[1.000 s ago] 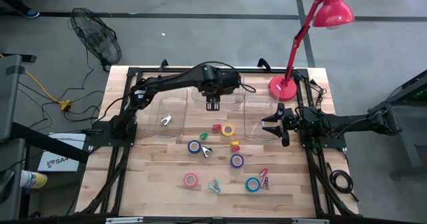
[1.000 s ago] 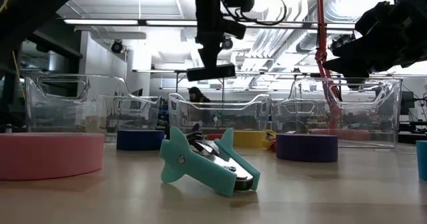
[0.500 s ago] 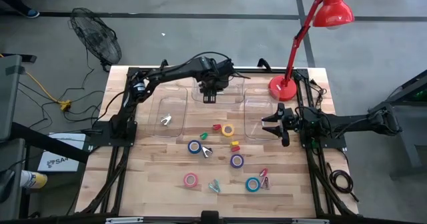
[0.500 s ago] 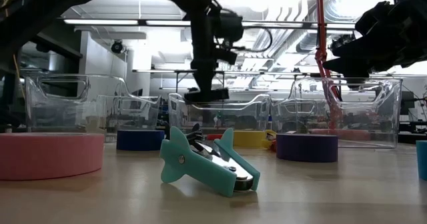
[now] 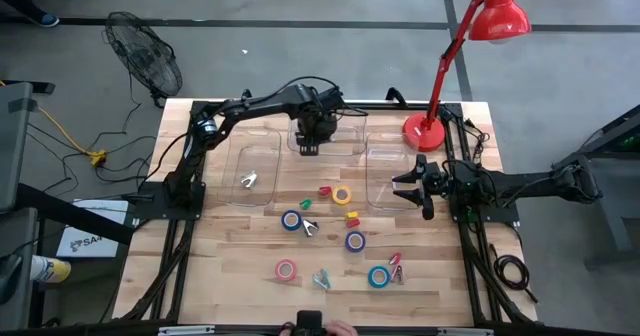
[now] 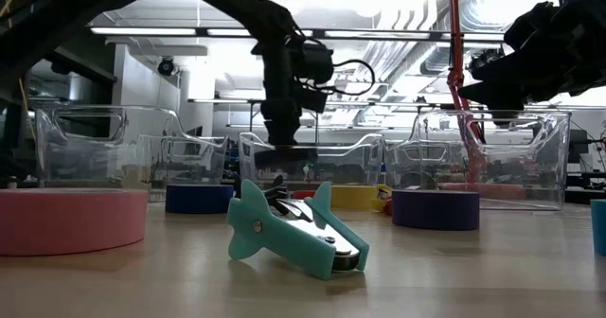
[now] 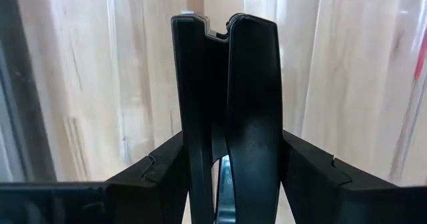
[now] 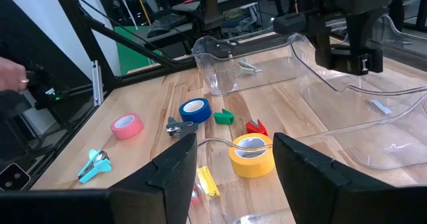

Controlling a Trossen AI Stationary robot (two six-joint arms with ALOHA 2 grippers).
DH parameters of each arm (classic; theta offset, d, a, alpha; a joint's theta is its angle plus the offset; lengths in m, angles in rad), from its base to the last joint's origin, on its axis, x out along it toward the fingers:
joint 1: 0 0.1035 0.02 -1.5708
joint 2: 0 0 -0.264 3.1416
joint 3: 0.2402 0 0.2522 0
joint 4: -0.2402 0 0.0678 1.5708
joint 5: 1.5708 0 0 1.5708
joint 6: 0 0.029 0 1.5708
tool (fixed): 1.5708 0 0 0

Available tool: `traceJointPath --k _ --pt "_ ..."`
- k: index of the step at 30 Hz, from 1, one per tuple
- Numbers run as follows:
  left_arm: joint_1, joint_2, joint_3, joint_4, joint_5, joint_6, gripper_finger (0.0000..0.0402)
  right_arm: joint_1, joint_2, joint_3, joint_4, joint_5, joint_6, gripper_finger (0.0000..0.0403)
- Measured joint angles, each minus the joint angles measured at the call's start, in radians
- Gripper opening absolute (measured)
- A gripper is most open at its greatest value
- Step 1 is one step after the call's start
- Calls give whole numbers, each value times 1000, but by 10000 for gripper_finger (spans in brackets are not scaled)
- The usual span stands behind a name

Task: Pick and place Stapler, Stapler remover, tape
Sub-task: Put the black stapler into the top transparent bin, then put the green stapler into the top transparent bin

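We see the left arm stretched from its base across the far side of the table, its wrist bent so the left gripper (image 5: 309, 148) points down into the middle clear bin (image 5: 345, 146). Its fingers (image 7: 310, 177) are clamped on the black stapler (image 7: 227, 111), which lies level between them, held above the bin floor. The right arm lies low along the right edge, the right gripper (image 5: 408, 190) hovering by the right-hand bin (image 5: 385, 181) with its jaws spread and nothing between them. On the open wood we find the tape rolls: yellow (image 5: 343, 195), blue (image 5: 291, 220), purple (image 5: 355, 241), pink (image 5: 287, 270) and teal-blue (image 5: 378, 276). A teal staple remover (image 6: 294, 228) rests near the front edge.
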Motion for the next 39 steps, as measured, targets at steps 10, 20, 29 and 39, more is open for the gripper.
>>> traceJointPath --k 10,20,29,39 --pt "5 14 -2 -21 75 54 190 0 0 0 0 0 0 189" --pt "5 18 -2 -33 62 58 191 0 0 0 0 0 0 189" --pt "4 18 -2 -36 48 59 239 0 0 0 0 0 0 189" --pt "4 18 -2 -45 34 58 277 0 0 0 0 0 0 189"
